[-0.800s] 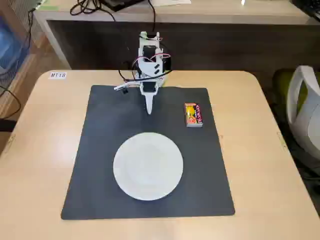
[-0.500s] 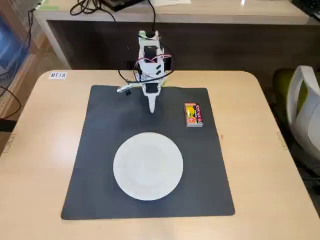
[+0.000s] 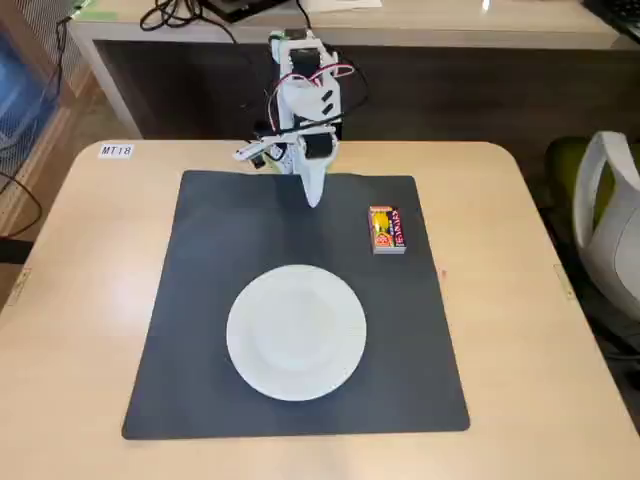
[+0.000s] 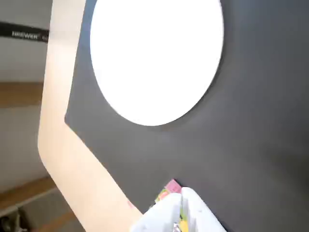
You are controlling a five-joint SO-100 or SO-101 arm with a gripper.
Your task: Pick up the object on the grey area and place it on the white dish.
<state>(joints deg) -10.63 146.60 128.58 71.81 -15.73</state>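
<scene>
Hovering over the far edge of a dark grey mat (image 3: 250, 260), the white arm's gripper (image 3: 313, 197) points down with its fingers drawn together into one narrow tip, grasping nothing. A small orange-and-red box (image 3: 386, 230) lies flat on the mat to the gripper's right in the fixed view, well apart from it. A round white plate (image 3: 296, 332) sits near the mat's front middle. In the wrist view the box (image 4: 166, 190) peeks out beside the gripper (image 4: 181, 212), the plate (image 4: 154, 58) beyond.
</scene>
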